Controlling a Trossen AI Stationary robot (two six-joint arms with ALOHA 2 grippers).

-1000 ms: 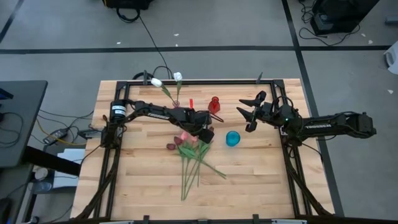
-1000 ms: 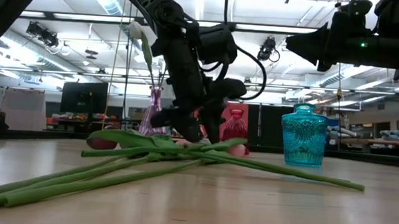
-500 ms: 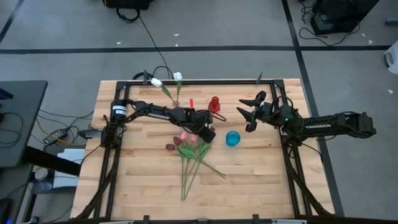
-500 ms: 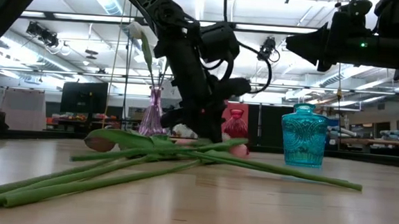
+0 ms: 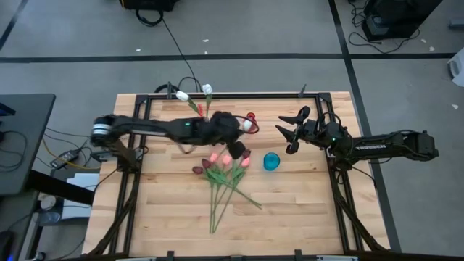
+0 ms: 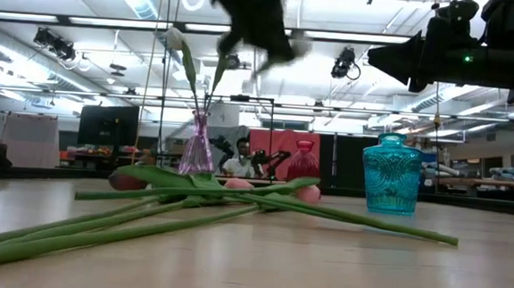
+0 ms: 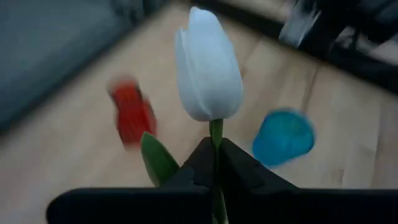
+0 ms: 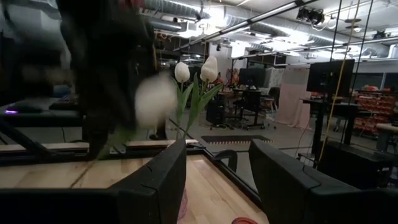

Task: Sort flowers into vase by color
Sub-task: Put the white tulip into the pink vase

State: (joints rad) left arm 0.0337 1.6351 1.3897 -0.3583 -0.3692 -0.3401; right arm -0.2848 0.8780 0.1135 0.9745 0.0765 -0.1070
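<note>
White tulip (image 7: 208, 68) sits clamped by its stem in the left gripper (image 5: 246, 125), lifted above the table (image 5: 304, 210) just beside the red vase (image 7: 132, 114). At six o'clock from it, pink and dark red flowers (image 5: 223, 174) lie fanned mid-table, stems trailing toward the wide bare near edge. Blue vase (image 5: 271, 161) stands at four o'clock. Right gripper (image 5: 288, 130) hovers with fingers spread, well clear at three o'clock.

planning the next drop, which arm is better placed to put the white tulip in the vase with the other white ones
Left. Its tool already grips the white tulip by the stem and is lifted near the purple vase holding white flowers. The right tool is open and empty, over by the blue vase.
</note>
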